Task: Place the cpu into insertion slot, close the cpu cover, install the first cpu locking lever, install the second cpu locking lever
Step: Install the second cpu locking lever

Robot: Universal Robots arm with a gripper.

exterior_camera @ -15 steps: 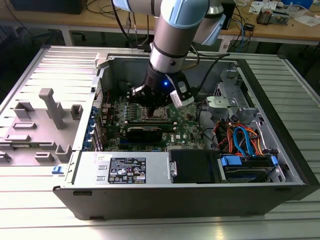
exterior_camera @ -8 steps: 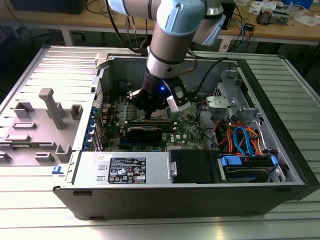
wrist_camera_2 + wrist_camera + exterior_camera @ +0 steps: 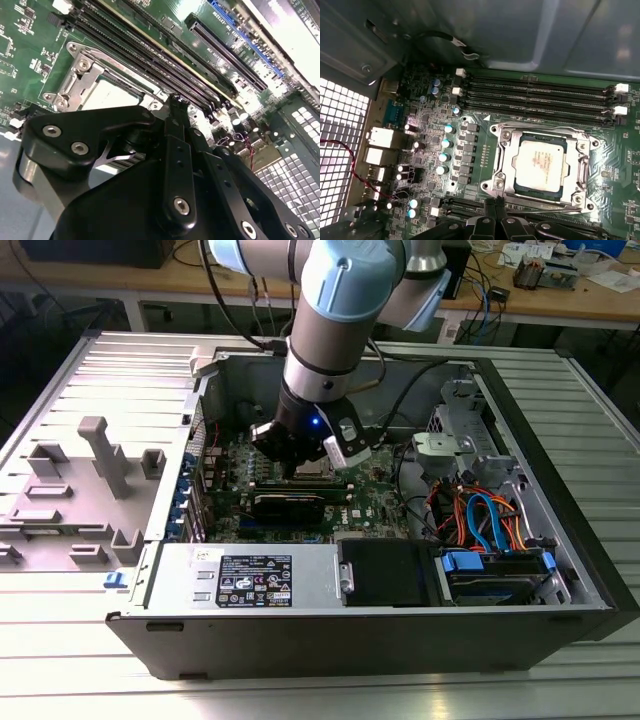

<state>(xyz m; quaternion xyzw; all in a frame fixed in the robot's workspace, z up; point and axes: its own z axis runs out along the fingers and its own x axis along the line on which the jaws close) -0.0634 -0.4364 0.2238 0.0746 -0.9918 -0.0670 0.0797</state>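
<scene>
In the exterior view an open computer case (image 3: 380,630) lies on a table (image 3: 60,660), the arm reaching down into it. The gripper (image 3: 300,468) hangs over the motherboard (image 3: 375,502), with the drive bay (image 3: 500,575) at about four o'clock from it and a parts tray (image 3: 80,490) at nine o'clock, outside the case. In the first wrist view the cpu (image 3: 541,167) sits in the insertion slot (image 3: 506,172), the cpu cover (image 3: 582,150) down around it, memory slots (image 3: 535,97) at its twelve o'clock.

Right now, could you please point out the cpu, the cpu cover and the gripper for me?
cpu (image 3: 541,167): first wrist view, middle of its silver-grey top.
cpu cover (image 3: 504,161): first wrist view, the frame's silvery side bar beside the chip.
gripper (image 3: 495,204): first wrist view, between its dark fingertips.
</scene>
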